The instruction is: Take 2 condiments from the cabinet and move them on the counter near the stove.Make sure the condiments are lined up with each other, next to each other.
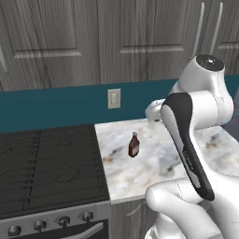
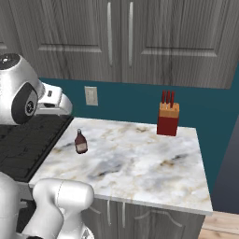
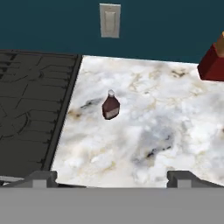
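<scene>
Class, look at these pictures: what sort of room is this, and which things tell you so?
A kitchen, most likely: a black gas stove stands beside a marble counter, a knife block stands on that counter, and grey cabinets hang above.

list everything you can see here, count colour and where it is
dark brown bottle: 1, dark brown with pale label and light cap, upright on the counter near the stove edge
knife block: 1, red-brown base, tan top, red handles, at the back of the counter by the wall
counter: 1, white-grey marble with brownish veins, right of the stove
stove: 1, black cooktop with grates, grey front with knobs, left of the counter
wall switch plate: 1, pale, on the teal backsplash behind the counter
upper cabinets: grey panelled doors with handles, above the backsplash
gripper: 1, dark fingertips set wide apart, open and empty, above the counter's front edge
robot arm: 1, white with dark joints
</scene>
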Tool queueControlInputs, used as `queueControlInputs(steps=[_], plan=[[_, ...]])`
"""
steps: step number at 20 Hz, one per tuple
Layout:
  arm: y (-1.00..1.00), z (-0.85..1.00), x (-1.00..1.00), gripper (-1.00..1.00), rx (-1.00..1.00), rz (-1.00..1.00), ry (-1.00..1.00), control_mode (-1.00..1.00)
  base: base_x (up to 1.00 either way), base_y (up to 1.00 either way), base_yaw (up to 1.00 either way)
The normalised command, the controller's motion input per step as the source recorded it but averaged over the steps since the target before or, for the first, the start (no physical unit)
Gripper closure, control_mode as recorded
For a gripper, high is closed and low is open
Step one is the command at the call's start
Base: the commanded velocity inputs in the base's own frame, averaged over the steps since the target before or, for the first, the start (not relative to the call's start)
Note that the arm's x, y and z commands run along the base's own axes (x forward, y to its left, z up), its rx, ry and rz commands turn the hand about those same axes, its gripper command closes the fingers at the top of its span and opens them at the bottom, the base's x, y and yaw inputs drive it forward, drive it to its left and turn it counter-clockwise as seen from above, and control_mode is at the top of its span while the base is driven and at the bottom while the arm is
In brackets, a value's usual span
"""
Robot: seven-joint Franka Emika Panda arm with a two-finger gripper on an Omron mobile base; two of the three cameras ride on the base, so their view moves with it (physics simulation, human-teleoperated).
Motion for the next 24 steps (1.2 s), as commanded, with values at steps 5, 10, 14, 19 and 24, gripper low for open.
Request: queueControlInputs(steps=[5, 10, 14, 19, 24], plan=[[-0.06, -0.52, -0.79, -1.00, -0.18, 0.00, 0.05, -1.00, 0.00, 0.00, 0.00], [-0.01, -0.40, -0.02, -1.00, -0.03, 0.00, 0.05, -1.00, 0.00, 0.00, 0.00], [0.00, -0.24, 0.22, -1.00, 0.00, 0.00, 0.08, -1.00, 0.00, 0.00, 0.00], [0.00, -0.05, 0.03, -1.00, 0.00, 0.00, 0.03, 1.00, -0.34, -0.16, -0.01], [0.00, 0.00, 0.00, -1.00, 0.00, 0.00, 0.00, 1.00, -1.00, -0.84, -0.11]])
